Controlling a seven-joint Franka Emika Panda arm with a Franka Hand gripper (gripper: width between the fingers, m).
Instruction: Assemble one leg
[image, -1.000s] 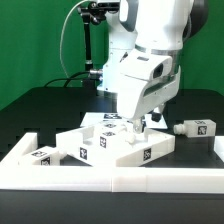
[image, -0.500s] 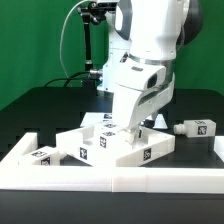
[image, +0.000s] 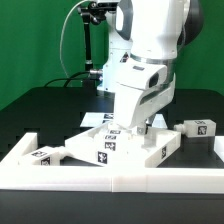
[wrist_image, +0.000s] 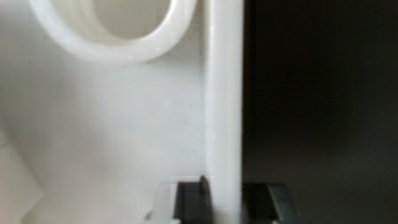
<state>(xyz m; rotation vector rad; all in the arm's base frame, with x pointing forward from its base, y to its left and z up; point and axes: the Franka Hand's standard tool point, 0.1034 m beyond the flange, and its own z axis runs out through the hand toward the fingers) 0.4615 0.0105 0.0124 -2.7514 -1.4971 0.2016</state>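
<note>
**Figure. Panel repositioning before leg insertion.** The gripper (image: 130, 128) stands low at the centre of the exterior view. Its fingers are pressed onto the edge of the large tagged panel (image: 135, 150). In the wrist view the panel's thin white edge fills the gap between the two dark fingertips (wrist_image: 267, 200), so the gripper is pinching the panel, not a leg.

Compared with the frame half a second earlier, the panel sits farther toward 3 o'clock and is slightly turned. Its corner on that side now reaches close to the leg (image: 201, 127). The arm's lower housing has barely moved.

The leg itself lies on its side at 3 o'clock from the gripper, ungrasped and in the same place as before. A second leg (image: 42, 155) lies at 8 o'clock, just inside the tray rim (image: 110, 178), also unmoved.

The wrist view shows a round socket (wrist_image: 125, 55) in the panel face, probably a mounting hole for a leg.

The task appears to be at an early, preparatory step. The panel is being positioned, and no leg has been lifted or seated yet.
</note>
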